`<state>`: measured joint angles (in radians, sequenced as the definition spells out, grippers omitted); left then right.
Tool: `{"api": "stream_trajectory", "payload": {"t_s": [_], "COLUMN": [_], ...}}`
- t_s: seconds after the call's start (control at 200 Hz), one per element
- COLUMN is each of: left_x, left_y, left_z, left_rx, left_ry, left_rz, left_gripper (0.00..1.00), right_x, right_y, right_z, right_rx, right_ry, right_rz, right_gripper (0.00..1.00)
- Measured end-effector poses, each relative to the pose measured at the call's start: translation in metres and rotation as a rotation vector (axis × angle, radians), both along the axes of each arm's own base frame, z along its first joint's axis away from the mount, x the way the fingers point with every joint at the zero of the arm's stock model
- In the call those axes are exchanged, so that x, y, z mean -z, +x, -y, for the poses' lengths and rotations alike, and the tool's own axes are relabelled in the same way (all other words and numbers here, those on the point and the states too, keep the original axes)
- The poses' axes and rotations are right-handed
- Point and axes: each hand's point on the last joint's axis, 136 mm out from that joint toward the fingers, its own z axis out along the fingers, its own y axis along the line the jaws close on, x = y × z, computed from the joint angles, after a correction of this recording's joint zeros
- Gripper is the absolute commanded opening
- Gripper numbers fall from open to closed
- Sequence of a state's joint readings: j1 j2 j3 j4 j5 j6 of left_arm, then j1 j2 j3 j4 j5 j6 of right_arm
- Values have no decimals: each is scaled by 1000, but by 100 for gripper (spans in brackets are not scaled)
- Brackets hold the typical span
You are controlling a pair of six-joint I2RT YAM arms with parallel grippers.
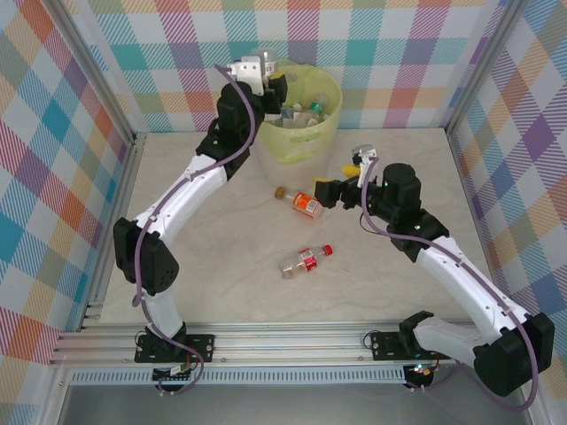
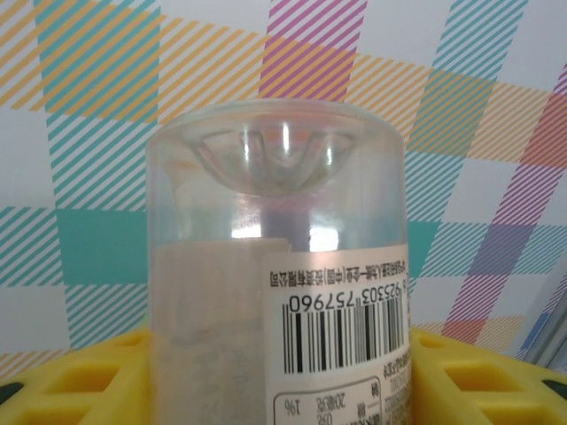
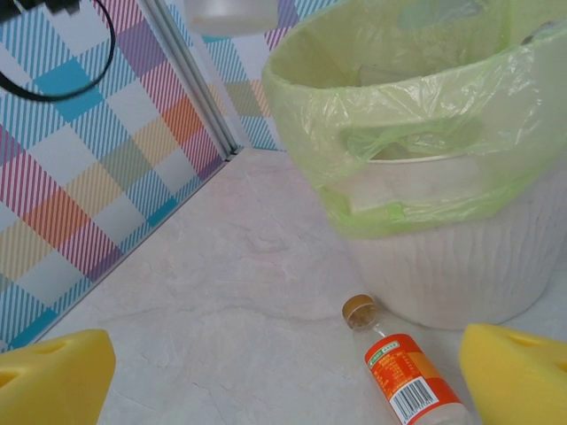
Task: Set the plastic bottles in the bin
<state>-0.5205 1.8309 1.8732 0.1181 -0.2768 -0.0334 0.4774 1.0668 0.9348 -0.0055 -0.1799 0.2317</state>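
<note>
- The left gripper point(image 2: 279, 390) is clenching a clear bottle point(image 2: 275, 266) between its yellow fingers point(image 2: 80, 381). The bottle is carrying a white label with a barcode, and its base is pointing away from the wrist camera.
- In the top view, the left arm is reaching far forward, and the left gripper point(image 1: 266, 69) is hovering over the near left rim of the bin point(image 1: 301, 146).
- The bin is standing at the far side of the table point(image 1: 204, 266), against the checked wall point(image 1: 399, 53). Its yellow-green bag is folding over the rim, and several bottles point(image 1: 310, 111) are lying inside.
- The right gripper point(image 1: 332, 188) is standing released, with its jaws wide apart and nothing between them.
- It is hanging well above the table, just right of an orange-labelled bottle point(image 1: 306, 204).
- This bottle point(image 3: 407, 376) is lying on its side near the foot of the bin point(image 3: 443, 266), with its brown cap pointing left.
- A red-labelled bottle point(image 1: 306, 259) is lying on its side nearer to the arm bases, apart from the other one.
</note>
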Motion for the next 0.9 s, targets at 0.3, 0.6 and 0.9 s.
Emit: {"api": "stream_trajectory", "payload": {"t_s": [0.3,0.6,0.9], "left_x": [16,72,78], "left_y": [25,65,62], "left_z": [15,13,10], "left_rx": [37,-6,5], "left_ry": [50,118,155], "left_rz": [-83,-223,-246], "left_gripper": [49,86,96], "right_x": [-6,-8,0], "right_y": [-12,-14,-14], "right_z": [14,17,18], "right_rx": [38,47,53], "right_ry": [-7,-6,-20], "right_rz": [21,27,8], "right_gripper": [100,100,100]}}
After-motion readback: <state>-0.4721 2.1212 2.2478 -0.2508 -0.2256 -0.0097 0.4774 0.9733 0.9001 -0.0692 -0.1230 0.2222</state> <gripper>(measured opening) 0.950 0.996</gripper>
